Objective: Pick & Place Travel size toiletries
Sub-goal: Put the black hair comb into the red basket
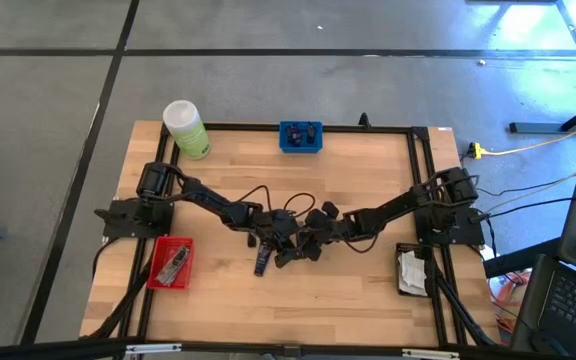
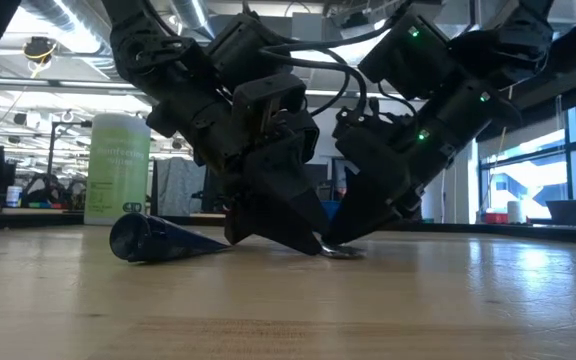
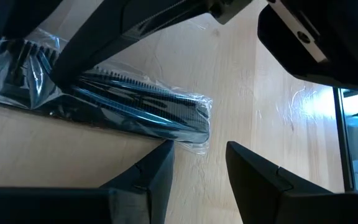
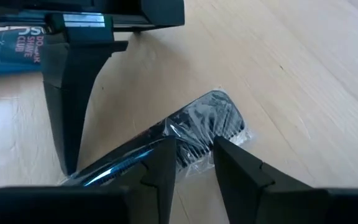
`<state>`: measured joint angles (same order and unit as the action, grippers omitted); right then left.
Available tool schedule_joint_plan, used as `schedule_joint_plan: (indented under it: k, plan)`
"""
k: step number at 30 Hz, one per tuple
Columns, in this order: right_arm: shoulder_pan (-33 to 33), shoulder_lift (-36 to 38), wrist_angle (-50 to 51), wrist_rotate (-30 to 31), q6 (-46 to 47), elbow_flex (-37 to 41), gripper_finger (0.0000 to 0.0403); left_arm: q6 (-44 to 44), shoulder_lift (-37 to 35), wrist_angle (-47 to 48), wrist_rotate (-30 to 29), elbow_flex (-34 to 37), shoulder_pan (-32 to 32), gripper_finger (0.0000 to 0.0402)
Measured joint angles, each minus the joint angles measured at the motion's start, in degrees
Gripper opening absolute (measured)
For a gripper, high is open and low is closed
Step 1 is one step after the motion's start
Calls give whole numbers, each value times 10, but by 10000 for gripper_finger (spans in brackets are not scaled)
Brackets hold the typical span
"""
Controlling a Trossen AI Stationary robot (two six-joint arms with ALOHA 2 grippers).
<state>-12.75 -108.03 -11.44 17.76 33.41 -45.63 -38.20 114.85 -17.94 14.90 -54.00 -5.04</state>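
You are at the pick stage: both arms are crowded over one item at the middle of the surface (image 1: 368,290), a dark comb sealed in a clear packet (image 4: 197,134) lying flat on the wood. Your right tool (image 4: 194,162) straddles the rounded end of that packet, fingers partly apart with one on each side of it and not yet pressed in; I judge it to be closing for the grasp, nothing lifted. Your left tool (image 3: 197,165) sits just beside the other end of the packet, fingers parted a moderate way and holding nothing (only bare wood lies between them). A dark navy tube (image 2: 158,240) lies on its side just to the near-left of the two tools, untouched. At the near-left edge the red tray (image 1: 171,263) already holds some slim grey items, and a black tray (image 1: 411,270) at the near-right holds white ones; the blue tray (image 1: 300,136) and the light-green bottle (image 1: 186,128) stand at the far edge. The next move calls for the right fingers to finish closing across the packet's narrow width, low enough to catch the comb rather than the loose film alone. Clear your left tool away first: the two sets of fingers stand very near each other, and a lift could foul them.
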Motion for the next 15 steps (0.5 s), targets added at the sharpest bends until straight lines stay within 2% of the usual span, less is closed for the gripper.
schedule_joint_plan:
  k: [10,15]
  plan:
    - [0,0,0,-13,0,1,89,0,0,-4,-3,0,0,145]
    - [0,0,1,-28,0,1,33,0,0,-3,-3,0,0,145]
